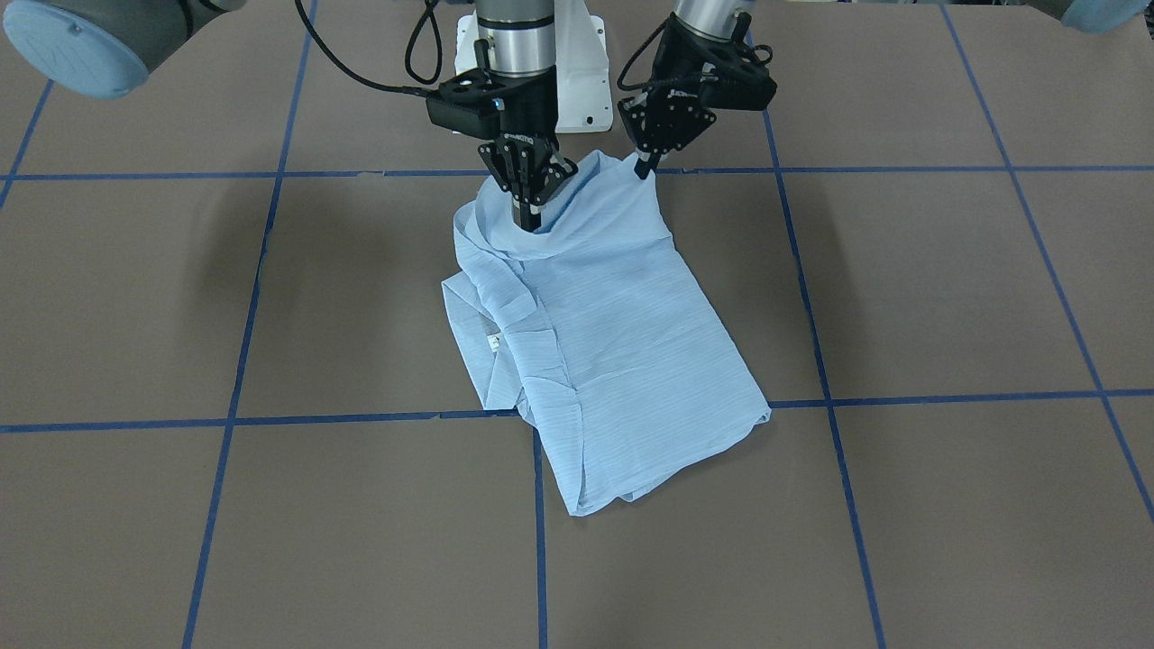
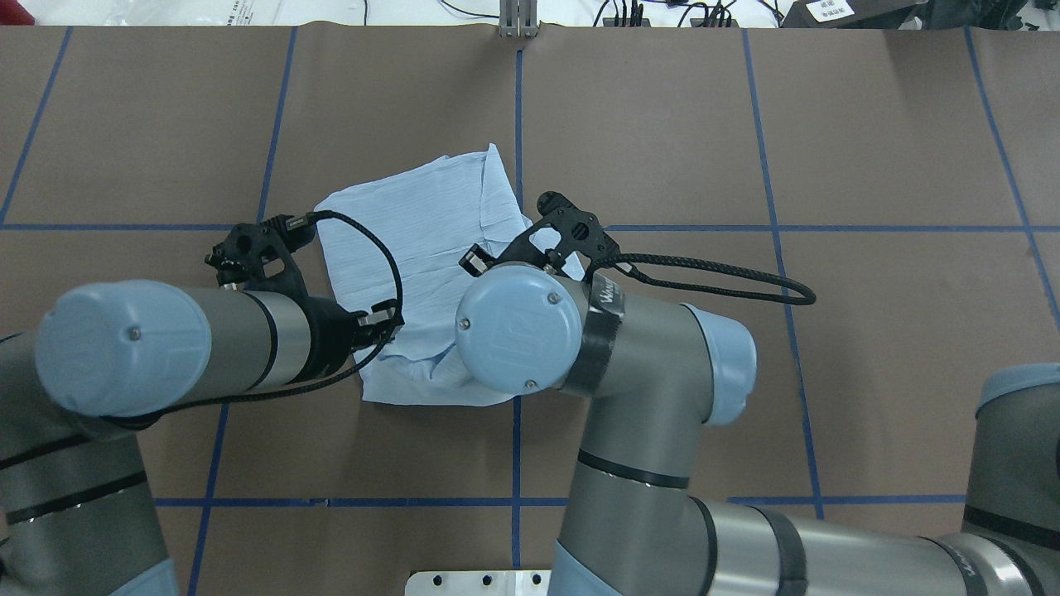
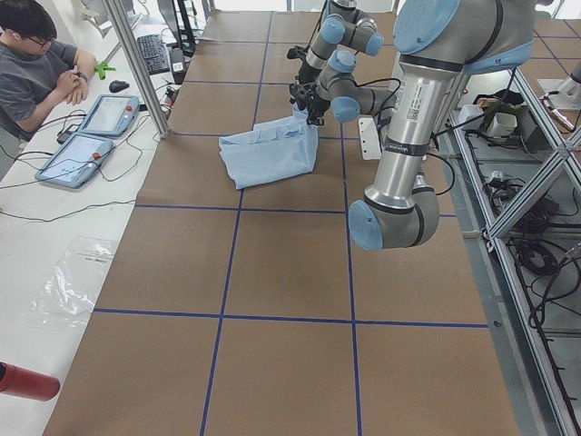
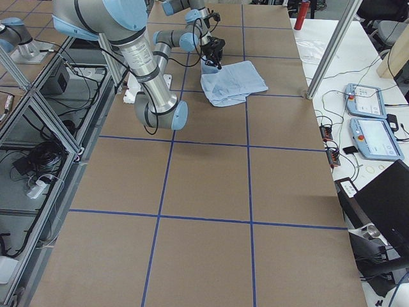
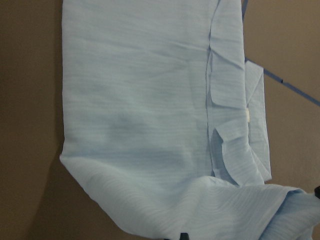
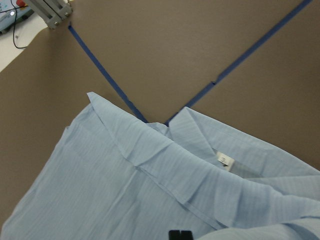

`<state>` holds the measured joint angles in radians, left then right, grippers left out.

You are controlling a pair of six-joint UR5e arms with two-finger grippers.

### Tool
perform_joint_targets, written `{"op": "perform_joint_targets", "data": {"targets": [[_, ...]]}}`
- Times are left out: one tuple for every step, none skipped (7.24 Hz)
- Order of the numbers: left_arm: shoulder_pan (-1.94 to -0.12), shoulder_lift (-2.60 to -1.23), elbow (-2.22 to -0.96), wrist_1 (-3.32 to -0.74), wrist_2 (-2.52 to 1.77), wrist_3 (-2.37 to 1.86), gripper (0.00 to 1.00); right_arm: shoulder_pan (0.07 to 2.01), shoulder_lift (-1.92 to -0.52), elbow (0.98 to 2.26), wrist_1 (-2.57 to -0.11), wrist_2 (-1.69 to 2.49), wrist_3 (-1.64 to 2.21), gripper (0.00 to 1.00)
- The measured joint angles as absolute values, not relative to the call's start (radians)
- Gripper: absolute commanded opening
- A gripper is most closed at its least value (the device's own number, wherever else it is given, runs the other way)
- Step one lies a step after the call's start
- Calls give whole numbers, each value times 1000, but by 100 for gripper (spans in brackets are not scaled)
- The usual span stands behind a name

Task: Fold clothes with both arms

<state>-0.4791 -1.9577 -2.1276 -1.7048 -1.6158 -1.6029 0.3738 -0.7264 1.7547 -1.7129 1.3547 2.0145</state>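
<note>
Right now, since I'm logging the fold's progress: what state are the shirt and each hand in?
shirt: partly folded, robot-side edge raised, the rest lying on the table.
left hand: shut on a raised corner of the shirt.
right hand: shut on the shirt's raised edge.

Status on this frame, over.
Left claw, right claw shut on shirt, robot-side edge raised. Shirt partly folded, rest flat on table. Nothing blocking.

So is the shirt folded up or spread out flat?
Folded: the shirt lies doubled into a compact block, layers overlapping, one end raised.
</note>
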Motion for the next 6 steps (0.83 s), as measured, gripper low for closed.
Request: {"op": "perform_joint_targets", "data": {"targets": [[-550,-1988,-2059,-1707,-1617,-1534,0,413,-665,1624,-1633,1355,1987,0],[-612,-2013,-1984,-1716,-1618,-1473,0,448,-607,1484,-1541,1356,1970,0],[-662,-2033,-1902,-1739,-1617,-1421,0,475,-557,1358,-1457,1358,1956,0],[-700,-2047,-1808,-1793,-1616,-1387,0,494,-516,1260,-1393,1360,1939,0],[-721,-2061,-1716,-1857,-1615,-1373,0,506,-489,1190,-1343,1361,1923,0],[-731,-2073,-1631,-1917,-1613,-1367,0,514,-470,1131,-1295,1361,1909,0]]}}
